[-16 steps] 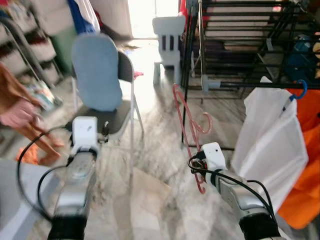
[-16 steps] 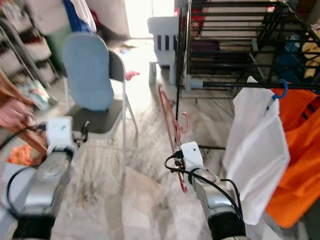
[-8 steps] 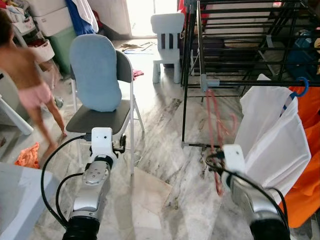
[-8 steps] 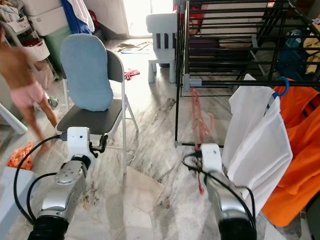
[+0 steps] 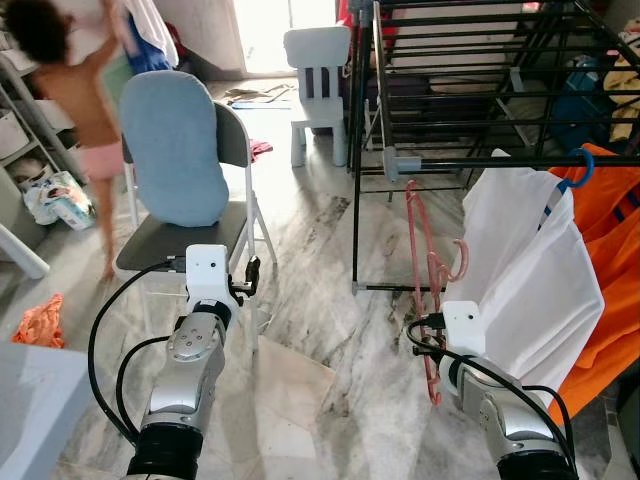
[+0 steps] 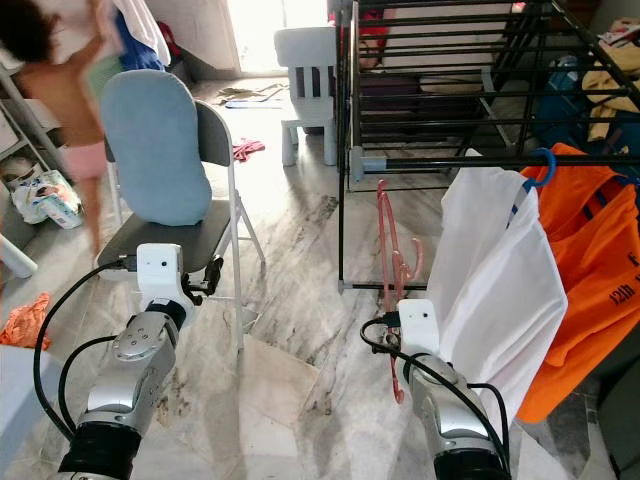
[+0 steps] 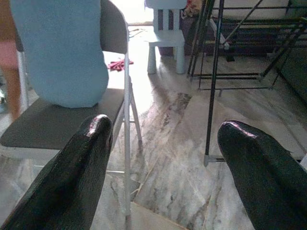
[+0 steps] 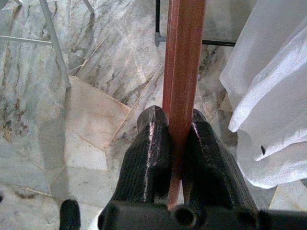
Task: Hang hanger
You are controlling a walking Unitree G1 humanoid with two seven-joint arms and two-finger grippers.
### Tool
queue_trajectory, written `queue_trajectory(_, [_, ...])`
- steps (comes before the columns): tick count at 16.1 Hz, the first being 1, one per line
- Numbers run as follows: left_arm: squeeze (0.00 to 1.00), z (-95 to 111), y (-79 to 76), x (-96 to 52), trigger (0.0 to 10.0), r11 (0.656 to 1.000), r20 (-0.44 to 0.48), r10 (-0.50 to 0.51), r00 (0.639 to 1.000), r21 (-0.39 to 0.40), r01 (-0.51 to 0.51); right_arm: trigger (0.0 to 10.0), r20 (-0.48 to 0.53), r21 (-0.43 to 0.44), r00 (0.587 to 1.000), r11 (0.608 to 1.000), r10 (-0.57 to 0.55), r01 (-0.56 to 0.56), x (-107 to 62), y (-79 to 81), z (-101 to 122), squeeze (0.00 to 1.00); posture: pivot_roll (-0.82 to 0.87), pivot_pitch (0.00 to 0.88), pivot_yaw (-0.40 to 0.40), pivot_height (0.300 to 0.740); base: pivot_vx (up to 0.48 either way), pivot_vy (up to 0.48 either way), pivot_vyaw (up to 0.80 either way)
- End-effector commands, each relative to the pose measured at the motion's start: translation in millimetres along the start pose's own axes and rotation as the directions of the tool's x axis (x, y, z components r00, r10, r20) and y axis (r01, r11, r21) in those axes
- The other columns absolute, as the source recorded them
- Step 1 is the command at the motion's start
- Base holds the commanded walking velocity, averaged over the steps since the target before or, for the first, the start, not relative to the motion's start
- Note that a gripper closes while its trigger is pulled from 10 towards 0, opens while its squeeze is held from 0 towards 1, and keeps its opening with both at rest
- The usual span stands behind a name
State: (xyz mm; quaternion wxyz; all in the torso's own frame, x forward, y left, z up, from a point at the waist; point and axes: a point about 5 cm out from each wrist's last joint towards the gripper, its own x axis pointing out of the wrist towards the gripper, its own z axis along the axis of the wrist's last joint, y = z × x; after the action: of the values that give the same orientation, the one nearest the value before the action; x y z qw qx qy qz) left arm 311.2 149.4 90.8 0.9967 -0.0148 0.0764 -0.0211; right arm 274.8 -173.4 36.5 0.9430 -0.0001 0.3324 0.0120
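The left gripper (image 7: 158, 158) is idling with fingers wide apart near a chair (image 5: 185, 160). The right gripper (image 8: 175, 139) is pinching a red hanger (image 5: 428, 270), standing upright, its upper end just below the rack's rail (image 5: 500, 162).

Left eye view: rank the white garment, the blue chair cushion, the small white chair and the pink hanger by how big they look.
1. White garment
2. Blue chair cushion
3. Small white chair, though it stands farther away
4. Pink hanger, tall but thin

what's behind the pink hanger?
The pink hanger, clamped in the right gripper, stands before the black rack and marble floor. A white shirt beside it hides the rack's lower right.
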Motion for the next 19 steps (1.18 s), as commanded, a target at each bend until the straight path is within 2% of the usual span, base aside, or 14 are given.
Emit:
queue_trajectory(1, [0.0, -2.2, 2.0, -0.5, 10.0, 1.0, -0.008, -0.002, 1.0, -0.006, 0.002, 10.0, 0.018, -0.009, 1.0, 1.0, 0.013, -0.013, -2.0, 2.7, 5.1, 0.0, -0.19, 0.0, 0.056, 0.74, 0.251, 0.0, 0.0])
queue_trajectory(4, [0.0, -3.7, -3.8, 0.1, 10.0, 1.0, -0.016, -0.019, 1.0, -0.01, 0.019, 10.0, 0.007, 0.02, 1.0, 0.999, 0.026, -0.026, -2.8, 6.1, 4.2, 0.0, -0.21, 0.0, 0.067, 0.74, 0.267, 0.0, 0.0])
queue_trajectory(6, [0.0, -4.0, -8.8, 2.9, 10.0, 0.999, -0.021, -0.037, 0.999, -0.018, 0.036, 10.0, -0.003, -0.003, 1.0, 1.0, 0.024, -0.024, -3.1, 8.3, 2.2, 0.0, -0.21, 0.0, 0.073, 0.74, 0.328, 0.0, 0.0])
queue_trajectory(10, [0.0, -2.3, -11.9, 4.9, 10.0, 0.998, -0.019, -0.055, 0.998, -0.024, 0.055, 10.0, 0.012, -0.023, 1.0, 0.999, -0.028, 0.028, -1.4, -1.7, 6.8, 0.0, -0.21, 0.0, 0.067, 0.74, 0.367, 0.0, 0.0])
queue_trajectory(19, [0.0, -6.0, -15.4, 2.9, 10.0, 0.996, -0.036, -0.074, 0.997, -0.042, 0.072, 10.0, 0.048, -0.033, 0.996, 0.996, -0.078, 0.079, 0.4, -4.7, 16.8, 0.0, -0.21, 0.0, 0.066, 0.74, 0.397, 0.029, 0.0])
